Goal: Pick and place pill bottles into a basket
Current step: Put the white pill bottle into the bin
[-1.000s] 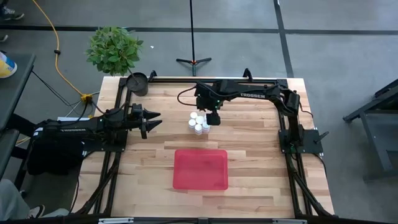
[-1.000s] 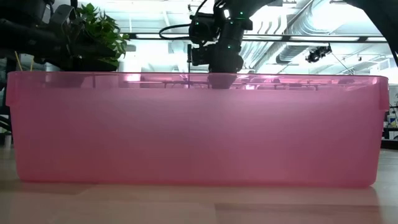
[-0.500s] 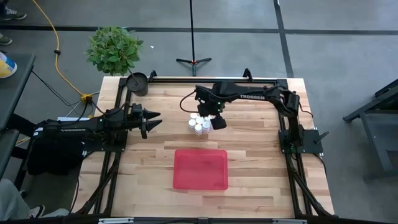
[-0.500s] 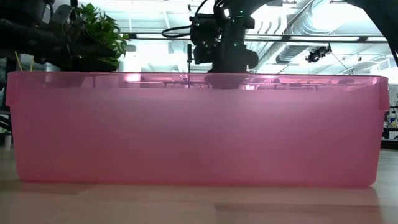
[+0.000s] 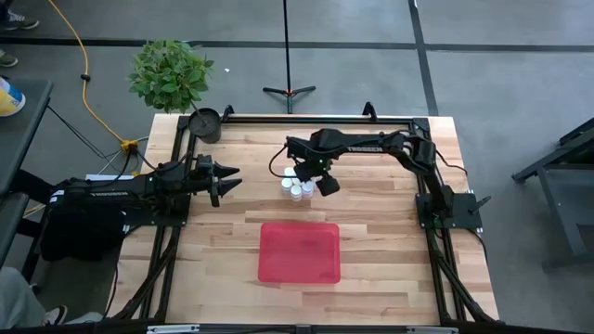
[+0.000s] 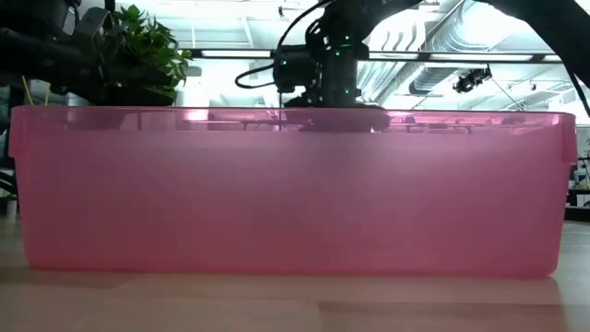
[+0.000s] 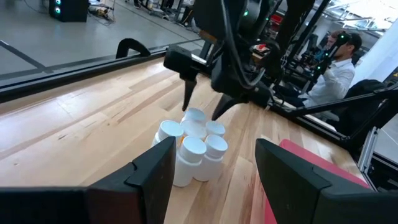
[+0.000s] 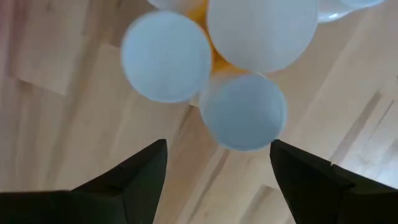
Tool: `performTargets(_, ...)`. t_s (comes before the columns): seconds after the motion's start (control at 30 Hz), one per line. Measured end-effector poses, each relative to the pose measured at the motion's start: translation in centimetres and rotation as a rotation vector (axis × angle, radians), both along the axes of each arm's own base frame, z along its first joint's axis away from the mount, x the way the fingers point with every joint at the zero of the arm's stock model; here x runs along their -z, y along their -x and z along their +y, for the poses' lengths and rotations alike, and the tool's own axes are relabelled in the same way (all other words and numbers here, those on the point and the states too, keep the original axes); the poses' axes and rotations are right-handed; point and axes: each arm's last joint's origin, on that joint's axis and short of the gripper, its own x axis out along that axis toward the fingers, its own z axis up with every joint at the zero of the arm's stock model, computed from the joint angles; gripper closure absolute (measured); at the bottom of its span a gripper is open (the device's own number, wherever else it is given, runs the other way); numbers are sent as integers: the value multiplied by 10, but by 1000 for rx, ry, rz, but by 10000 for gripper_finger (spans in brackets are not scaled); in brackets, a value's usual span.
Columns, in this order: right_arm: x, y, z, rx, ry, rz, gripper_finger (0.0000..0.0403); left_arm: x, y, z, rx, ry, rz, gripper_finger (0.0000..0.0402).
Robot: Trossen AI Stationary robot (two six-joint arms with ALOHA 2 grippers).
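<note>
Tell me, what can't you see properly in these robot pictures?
- Low view: the red basket fills the picture and hides the pill bottles and tabletop behind it.
- High view: the pill bottles are too small to count, and the right gripper partly covers them.
- Right wrist view: picture edges cut off some bottle caps.

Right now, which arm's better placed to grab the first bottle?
Right. The right gripper hangs open directly over the pill bottles, fingertips just above the caps in the left wrist view. The left gripper waits off to the side, apart from the cluster. The basket holds no bottles.
</note>
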Motion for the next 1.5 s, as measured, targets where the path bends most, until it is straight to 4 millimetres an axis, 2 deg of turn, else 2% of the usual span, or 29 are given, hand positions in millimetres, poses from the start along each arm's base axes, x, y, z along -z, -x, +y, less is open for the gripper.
performTargets(0.63,-2,-10,-3,-27,8,-113,128,0,0,0,1,1,1,149)
performTargets(1.33,-2,-13,-3,16,-24,-150,128,0,0,0,1,1,1,149)
performTargets(1.5,13,-14,-3,39,-42,-98,128,0,0,0,2,1,1,149)
